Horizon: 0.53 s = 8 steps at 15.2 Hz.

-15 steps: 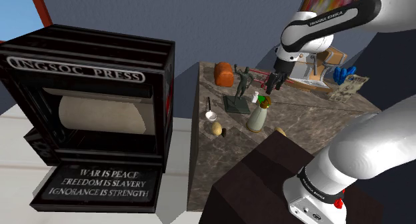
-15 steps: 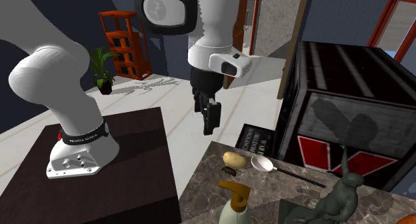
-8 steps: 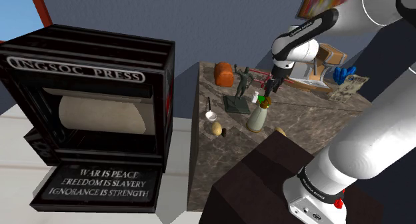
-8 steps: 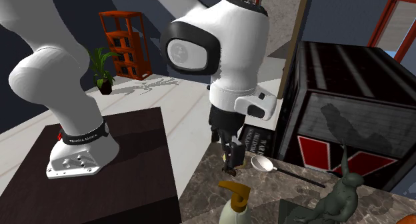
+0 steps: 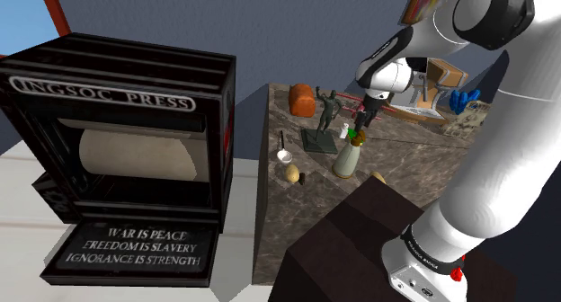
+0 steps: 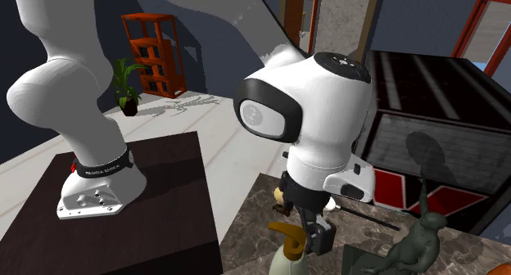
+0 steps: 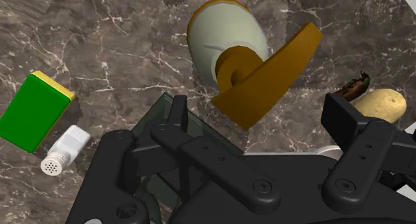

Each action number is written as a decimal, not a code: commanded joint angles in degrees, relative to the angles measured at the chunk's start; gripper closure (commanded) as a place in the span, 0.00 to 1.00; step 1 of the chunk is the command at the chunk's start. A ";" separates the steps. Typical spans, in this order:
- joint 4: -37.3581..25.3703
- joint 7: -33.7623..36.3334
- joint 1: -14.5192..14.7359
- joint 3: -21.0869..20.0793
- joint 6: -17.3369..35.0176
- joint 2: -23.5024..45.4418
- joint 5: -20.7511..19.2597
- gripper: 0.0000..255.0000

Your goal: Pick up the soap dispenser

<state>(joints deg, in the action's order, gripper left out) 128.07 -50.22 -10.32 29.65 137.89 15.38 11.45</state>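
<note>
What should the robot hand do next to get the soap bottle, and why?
Probably ease down a little, straight along the fingers. The gripper is open and hovers over the soap bottle. The brown pump shows between its fingers, but they touch nothing yet, so closing now would likely catch only the spout or air.

Counted, there was: 1 soap bottle (image 7: 223, 33) | 1 statue (image 5: 325, 111) | 1 potato (image 7: 380, 104) | 1 spoon (image 5: 284, 153) | 1 bread loaf (image 5: 302, 98) | 1 green block (image 7: 33, 111) | 1 white shaker (image 7: 63, 149) | 1 black press (image 5: 126, 93)
</note>
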 commanded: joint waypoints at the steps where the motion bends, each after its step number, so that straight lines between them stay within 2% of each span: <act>1: -0.28 -1.17 -0.59 -0.63 1.32 1.77 1.43 0.00; 6: -0.26 -3.28 -1.87 -2.36 4.67 5.57 4.52 0.00; 8: -0.25 -3.27 -1.88 -2.37 4.68 5.57 4.51 0.00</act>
<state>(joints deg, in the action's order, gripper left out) 127.85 -53.27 -12.05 27.42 142.30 20.63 15.70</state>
